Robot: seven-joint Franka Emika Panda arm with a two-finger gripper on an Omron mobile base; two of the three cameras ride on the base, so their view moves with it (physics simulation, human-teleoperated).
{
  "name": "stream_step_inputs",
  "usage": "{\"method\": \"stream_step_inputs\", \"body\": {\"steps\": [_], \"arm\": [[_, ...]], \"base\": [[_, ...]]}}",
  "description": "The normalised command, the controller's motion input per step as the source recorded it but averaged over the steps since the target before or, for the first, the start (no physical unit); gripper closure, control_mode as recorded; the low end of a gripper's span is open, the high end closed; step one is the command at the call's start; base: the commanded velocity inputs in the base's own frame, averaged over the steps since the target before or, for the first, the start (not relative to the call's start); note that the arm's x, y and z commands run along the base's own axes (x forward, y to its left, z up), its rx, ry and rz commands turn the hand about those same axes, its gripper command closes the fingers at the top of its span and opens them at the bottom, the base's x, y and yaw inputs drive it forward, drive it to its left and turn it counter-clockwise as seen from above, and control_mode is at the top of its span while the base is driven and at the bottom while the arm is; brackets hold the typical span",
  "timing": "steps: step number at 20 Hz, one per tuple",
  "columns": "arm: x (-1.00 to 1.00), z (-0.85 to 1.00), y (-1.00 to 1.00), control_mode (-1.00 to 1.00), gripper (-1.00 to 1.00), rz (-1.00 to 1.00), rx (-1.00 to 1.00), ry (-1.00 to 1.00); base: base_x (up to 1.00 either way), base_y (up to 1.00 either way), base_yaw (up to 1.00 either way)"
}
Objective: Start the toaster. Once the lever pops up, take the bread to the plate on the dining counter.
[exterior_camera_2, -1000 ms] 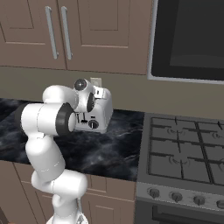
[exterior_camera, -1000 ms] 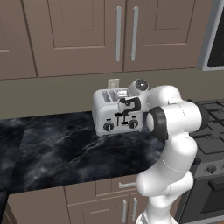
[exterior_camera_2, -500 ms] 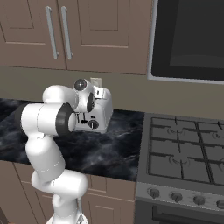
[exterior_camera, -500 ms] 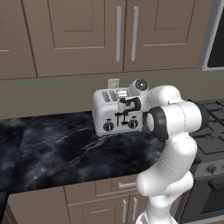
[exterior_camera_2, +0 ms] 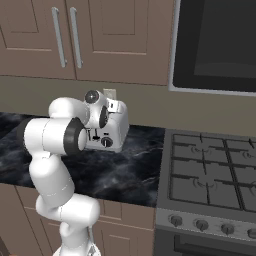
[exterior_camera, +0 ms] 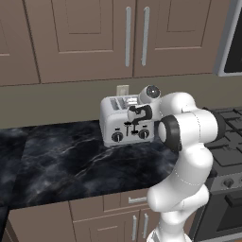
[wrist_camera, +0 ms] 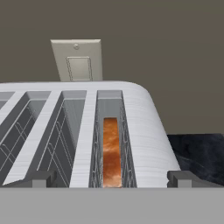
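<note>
The silver toaster [exterior_camera: 118,124] stands on the black marble counter against the wall, with two black knobs on its front. In the hand view I look down along its top [wrist_camera: 135,113], and the bread [wrist_camera: 111,153] sits low in the rightmost slot, orange crust up. My gripper [wrist_camera: 113,179] is open at the toaster's front top edge, its fingertips [wrist_camera: 40,178] wide apart on either side of the bread's slot, holding nothing. From the left base view the gripper [exterior_camera: 136,118] hangs just in front of the toaster's right half. The plate and the dining counter are out of view.
A wall light switch sits behind the toaster. A gas stove [exterior_camera_2: 210,172] adjoins the counter [exterior_camera: 71,160] on the right, with a dark microwave [exterior_camera_2: 215,45] above it. Brown cabinets [exterior_camera: 94,38] hang overhead.
</note>
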Motion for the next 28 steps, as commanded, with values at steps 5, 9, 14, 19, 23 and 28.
{"method": "stream_step_inputs", "body": {"steps": [5, 9, 14, 19, 23, 28], "arm": [[0.0, 0.0, 0.0, -1.0, -1.0, 0.0, 0.0, 0.0], [0.0, 0.0, 0.0, -1.0, -1.0, 0.0, 0.0, 0.0], [0.0, 0.0, 0.0, -1.0, -1.0, 0.0, 0.0, 0.0], [0.0, 0.0, 0.0, -1.0, -1.0, 0.0, 0.0, 0.0], [0.0, 0.0, 0.0, -1.0, -1.0, 0.0, 0.0, 0.0], [0.0, 0.0, 0.0, -1.0, -1.0, 0.0, 0.0, 0.0]], "base": [[0.0, 0.0, 0.0], [0.0, 0.0, 0.0], [0.0, 0.0, 0.0], [0.0, 0.0, 0.0], [0.0, 0.0, 0.0], [0.0, 0.0, 0.0]]}}
